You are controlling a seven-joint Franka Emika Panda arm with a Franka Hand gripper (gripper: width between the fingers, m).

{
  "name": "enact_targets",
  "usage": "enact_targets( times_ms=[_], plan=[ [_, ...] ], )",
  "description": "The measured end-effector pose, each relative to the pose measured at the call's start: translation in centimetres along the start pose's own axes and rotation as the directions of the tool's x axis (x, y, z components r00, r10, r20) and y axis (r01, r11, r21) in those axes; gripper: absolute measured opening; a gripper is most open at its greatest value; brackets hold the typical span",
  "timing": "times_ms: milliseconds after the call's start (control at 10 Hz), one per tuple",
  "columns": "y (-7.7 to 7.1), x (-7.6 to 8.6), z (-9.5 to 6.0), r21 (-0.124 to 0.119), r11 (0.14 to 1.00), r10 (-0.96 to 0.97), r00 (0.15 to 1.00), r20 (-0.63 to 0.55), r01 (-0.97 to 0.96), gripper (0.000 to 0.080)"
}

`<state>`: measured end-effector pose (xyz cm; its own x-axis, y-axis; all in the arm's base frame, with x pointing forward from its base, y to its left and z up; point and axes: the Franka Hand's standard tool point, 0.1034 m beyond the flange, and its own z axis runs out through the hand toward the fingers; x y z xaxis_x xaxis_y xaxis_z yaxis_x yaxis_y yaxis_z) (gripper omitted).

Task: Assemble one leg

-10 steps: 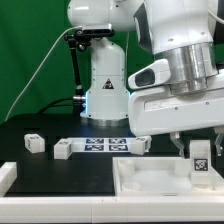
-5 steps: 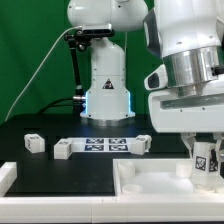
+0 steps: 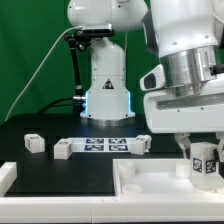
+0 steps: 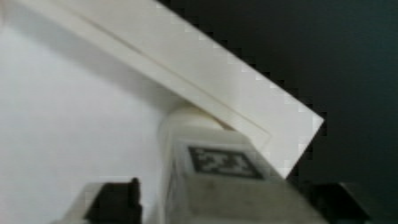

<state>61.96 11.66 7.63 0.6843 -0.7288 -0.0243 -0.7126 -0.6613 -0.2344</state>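
Jaws are opening around the leg (image 3: pixel 203 160): it stands upright, released, tag facing the exterior camera. Wrist view agrees: dark fingers (image 4: pixel 118 200) sit either side of the leg (image 4: pixel 217 160), gripper (image 4: pixel 222 203) centred on it. Blur there hides whether a pad still touches.

Leg's spot: over the tabletop (image 3: pixel 150 178), at its near corner toward the exterior view's right. Its lower end is down near the raised rim, resting on the tabletop. In the wrist view the tabletop (image 4: pixel 71 110) fills most of the frame, with its rim running diagonally just behind the leg.

Labels: only square black-and-white tags. The released leg's tag is too small and blurred to read beyond the pattern.

Near edge, exterior view's left: a white part (image 3: pixel 5 176), cut off by the frame.

Further back on the black table (image 3: pixel 70 172), the marker board (image 3: pixel 108 146) lies flat, showing several tags. One loose leg (image 3: pixel 63 149) is just beside its left end, another loose leg (image 3: pixel 140 145) at its right end, and a third loose leg (image 3: pixel 35 143) sits apart, further left. Each carries a tag.

Behind them is the arm base (image 3: pixel 105 85) with a blue glow low down and a black cable beside it, then a green backdrop (image 3: pixel 30 60).
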Motion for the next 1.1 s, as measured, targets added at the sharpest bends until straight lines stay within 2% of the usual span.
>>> enact_targets(
  times_ms=[100,200,300,500,600,800,900,1100],
  plan=[
    [-0.20,-0.07,-0.10,-0.015,0.987,-0.160,0.987,0.009,0.160,0.0592],
    [-0.24,0.09,-0.09,-0.015,0.959,-0.281,0.959,0.014,0.282,0.0639],
    [-0.28,-0.10,0.06,-0.026,0.922,-0.386,0.923,0.014,0.386,0.0647],
    [-0.56,-0.68,0.39,-0.061,0.777,-0.627,0.779,0.012,0.627,0.0647],
    [-0.90,-0.77,0.37,-0.071,0.693,-0.719,0.695,-0.001,0.717,0.0649],
    [-0.77,-0.82,0.53,-0.078,0.570,-0.821,0.571,-0.005,0.818,0.0649],
    [-0.87,-0.76,0.47,-0.080,0.475,-0.879,0.476,0.002,0.877,0.0649],
    [-0.46,-0.15,0.39,-0.084,0.354,-0.934,0.356,0.012,0.931,0.0649]
  ],
)
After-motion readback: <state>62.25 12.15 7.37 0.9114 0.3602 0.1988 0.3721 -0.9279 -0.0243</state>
